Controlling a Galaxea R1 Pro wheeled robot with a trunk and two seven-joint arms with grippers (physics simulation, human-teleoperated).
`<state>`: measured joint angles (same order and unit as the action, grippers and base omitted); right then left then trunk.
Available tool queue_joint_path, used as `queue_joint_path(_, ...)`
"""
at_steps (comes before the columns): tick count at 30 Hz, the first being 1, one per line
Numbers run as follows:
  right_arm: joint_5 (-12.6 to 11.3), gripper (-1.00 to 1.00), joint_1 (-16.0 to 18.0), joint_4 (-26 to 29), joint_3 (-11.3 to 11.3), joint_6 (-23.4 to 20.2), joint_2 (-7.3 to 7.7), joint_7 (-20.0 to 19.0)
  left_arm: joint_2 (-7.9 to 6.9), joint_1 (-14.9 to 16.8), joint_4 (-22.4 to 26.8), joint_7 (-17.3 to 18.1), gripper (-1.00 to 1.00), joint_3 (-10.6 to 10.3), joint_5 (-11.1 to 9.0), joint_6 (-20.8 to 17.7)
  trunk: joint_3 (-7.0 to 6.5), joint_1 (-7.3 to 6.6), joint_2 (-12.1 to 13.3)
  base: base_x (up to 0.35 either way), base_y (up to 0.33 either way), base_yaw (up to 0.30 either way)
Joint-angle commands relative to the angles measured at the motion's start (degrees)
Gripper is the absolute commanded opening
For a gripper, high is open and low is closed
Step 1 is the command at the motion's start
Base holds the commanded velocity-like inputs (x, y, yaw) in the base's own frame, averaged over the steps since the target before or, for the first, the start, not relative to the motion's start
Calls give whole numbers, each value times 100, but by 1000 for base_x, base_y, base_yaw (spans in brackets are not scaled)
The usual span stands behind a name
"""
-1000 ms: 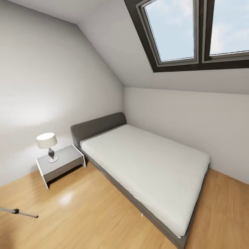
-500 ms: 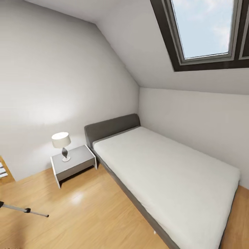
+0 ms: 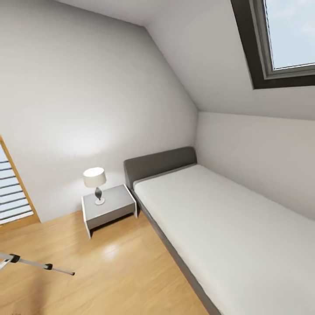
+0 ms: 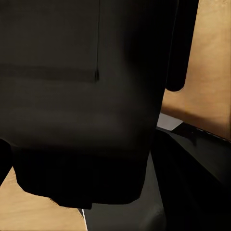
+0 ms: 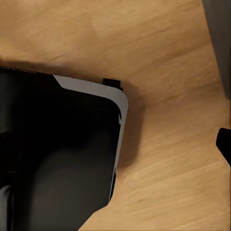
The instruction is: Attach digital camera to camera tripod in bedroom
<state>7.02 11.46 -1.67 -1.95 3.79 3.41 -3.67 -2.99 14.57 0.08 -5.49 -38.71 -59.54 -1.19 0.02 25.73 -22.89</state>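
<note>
A bedroom with pale grey walls point(image 3: 87, 87) and a light wood plank floor point(image 3: 113, 280) is seen from the head view. A bed with a dark grey headboard and a white mattress point(image 3: 227, 232) is laid along the wall from about the centre towards 4 o'clock. Just beside the headboard, at 8 o'clock from it, a small grey bedside cabinet with white sides point(image 3: 108, 210) is stood against the wall, and a small table lamp with a white shade point(image 3: 95, 183) is set upright on its top. A dark-framed skylight window point(image 3: 280, 43) is let into the sloping ceiling at 1 o'clock. At 9 o'clock, at the picture's edge, a wood-framed glass pane with dark horizontal bars point(image 3: 13, 192) is seen.

One silver metal leg of the camera tripod, with black joints point(image 3: 37, 263), is seen entering at 8 o'clock, slanting down over the floor; the tripod's other parts are cut off by the frame.

In the left wrist view a large black body of the robot point(image 4: 77, 96) is seen close up above the wood floor. In the right wrist view a black, grey-edged part of the robot point(image 5: 62, 149) is seen over the floor. Whether either gripper's fingers are apart or together cannot be told.
</note>
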Motion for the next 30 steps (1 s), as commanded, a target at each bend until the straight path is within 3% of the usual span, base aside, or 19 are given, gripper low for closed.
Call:
queue_joint_path(1,36,100,5,-18,-16,34,2,-6,0,2,0,-4,-100,-50,-31,-13,1,5,-3,338,0,271)
queue_joint_path(30,36,100,5,-18,-16,34,-5,-2,0,2,-4,-4,-100,-40,-92,-5,1,5,-3,338,0,271)
